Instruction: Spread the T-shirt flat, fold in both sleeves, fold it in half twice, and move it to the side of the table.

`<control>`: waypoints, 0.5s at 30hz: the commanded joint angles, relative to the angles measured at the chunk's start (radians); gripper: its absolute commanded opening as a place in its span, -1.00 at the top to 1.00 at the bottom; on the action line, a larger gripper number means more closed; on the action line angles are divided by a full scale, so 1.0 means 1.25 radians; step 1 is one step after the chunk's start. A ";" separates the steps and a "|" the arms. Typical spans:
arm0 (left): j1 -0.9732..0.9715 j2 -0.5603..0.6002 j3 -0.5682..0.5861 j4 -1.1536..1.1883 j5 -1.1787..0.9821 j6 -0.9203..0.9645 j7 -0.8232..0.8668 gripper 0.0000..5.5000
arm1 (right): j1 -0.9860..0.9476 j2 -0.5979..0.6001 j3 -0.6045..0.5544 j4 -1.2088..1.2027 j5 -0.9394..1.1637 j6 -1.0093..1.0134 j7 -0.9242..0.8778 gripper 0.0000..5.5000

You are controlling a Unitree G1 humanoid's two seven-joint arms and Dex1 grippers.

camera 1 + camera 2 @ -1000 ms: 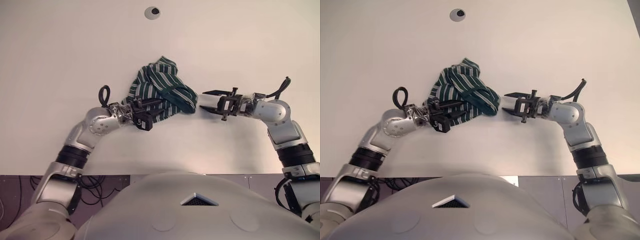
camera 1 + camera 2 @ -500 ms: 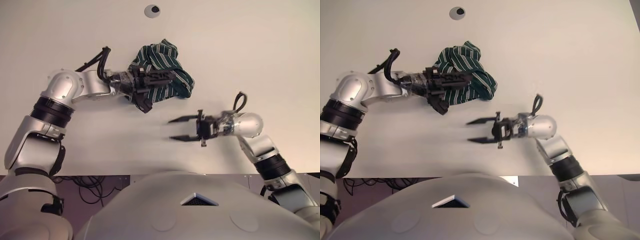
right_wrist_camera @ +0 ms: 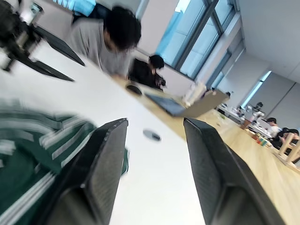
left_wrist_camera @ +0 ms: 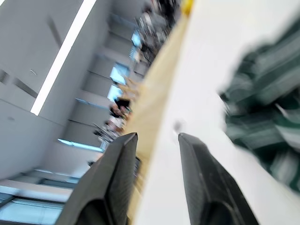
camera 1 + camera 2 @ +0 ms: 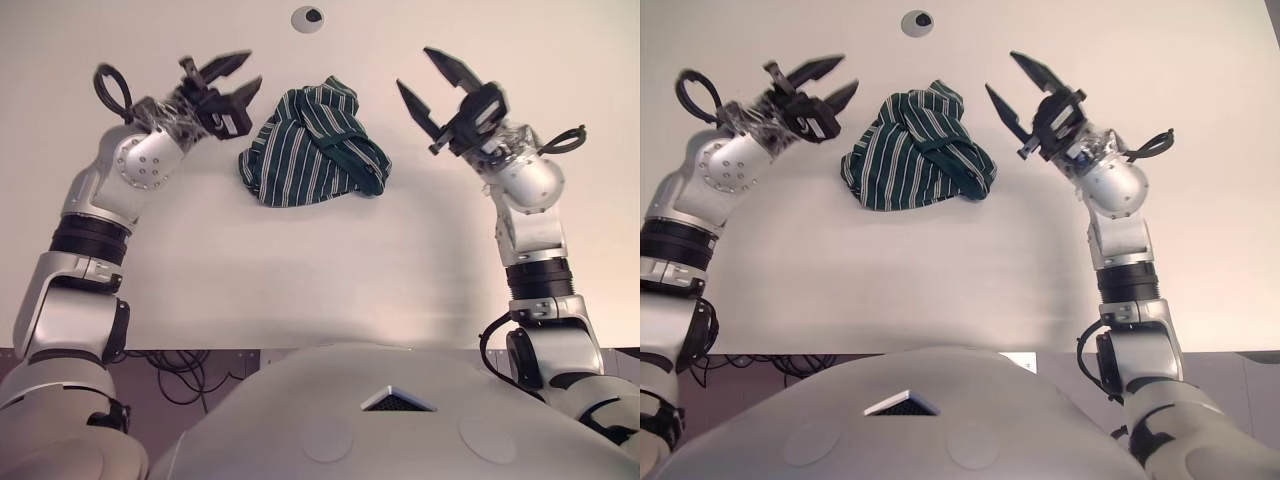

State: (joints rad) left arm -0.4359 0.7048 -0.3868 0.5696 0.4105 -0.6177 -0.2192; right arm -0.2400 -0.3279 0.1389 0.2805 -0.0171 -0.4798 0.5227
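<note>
the t-shirt, dark green with thin pale stripes, lies crumpled in a loose heap on the white counter, toward its far side and about midway between the two arms. the cloth is bunched and folded over itself. the left pincer is held up to the left of the heap, near it but not touching, its two fingers spread apart with nothing between them. the right pincer is held up to the right of the heap, also clear of the cloth, its fingers wide apart and empty. both point toward the far side of the counter. a small round cable port sits in the counter beyond the t-shirt.
</note>
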 commanded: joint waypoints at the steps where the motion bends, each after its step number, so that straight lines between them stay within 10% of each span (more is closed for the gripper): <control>1: 0.061 -0.021 -0.128 0.104 0.078 -0.046 -0.148 0.44 | -0.059 0.005 0.120 0.235 -0.206 -0.010 -0.071 0.21; 7: 0.359 0.205 -0.324 -0.437 -0.441 0.003 -0.603 0.44 | 0.067 -0.093 0.208 0.203 -0.139 0.007 0.188 0.21; 15: 0.352 0.228 -0.106 -0.329 -0.416 0.031 -0.557 0.44 | 0.135 -0.176 0.156 0.014 -0.037 0.059 0.257 0.21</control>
State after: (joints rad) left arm -0.0228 0.9520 -0.5565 0.1213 -0.1364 -0.6122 -0.9032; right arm -0.1146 -0.4927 0.3322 0.3202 -0.0461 -0.4541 0.8192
